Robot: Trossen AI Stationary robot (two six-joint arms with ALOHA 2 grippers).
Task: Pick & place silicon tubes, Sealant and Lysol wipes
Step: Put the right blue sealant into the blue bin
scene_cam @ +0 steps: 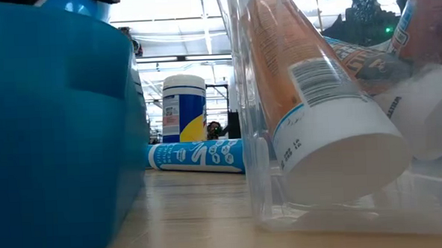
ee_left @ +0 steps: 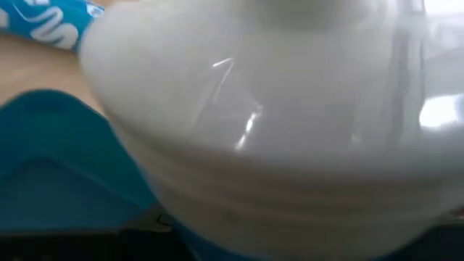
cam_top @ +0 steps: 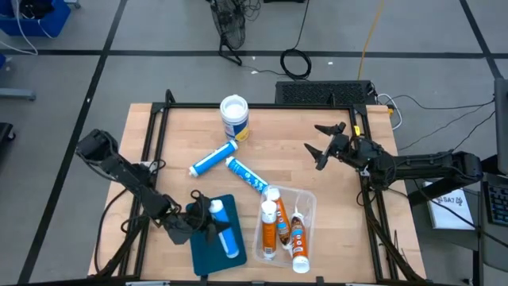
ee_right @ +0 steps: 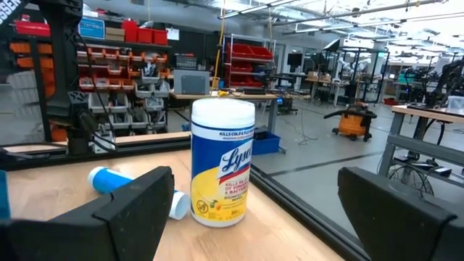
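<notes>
The Lysol wipes canister (cam_top: 234, 117), with a white lid and a blue-and-yellow label, stands upright at the table's far middle; it also shows in the right wrist view (ee_right: 221, 163) and the low view (scene_cam: 183, 111). Two blue-and-white tubes (cam_top: 214, 159) (cam_top: 246, 176) lie on the table. A third blue tube (cam_top: 224, 230) is held above a blue tray (cam_top: 202, 254). My left gripper (cam_top: 205, 216) is closed, its fingers either side of that tube's white cap end (ee_left: 254, 109). My right gripper (cam_top: 321, 145) is open and empty, pointing at the canister from the right.
A clear plastic tray (cam_top: 308, 208) near the front middle holds several orange-and-white tubes (cam_top: 270, 226); it fills the right of the low view (scene_cam: 309, 98). A black frame (cam_top: 159, 111) borders the table. Bare wood lies between the canister and my right gripper.
</notes>
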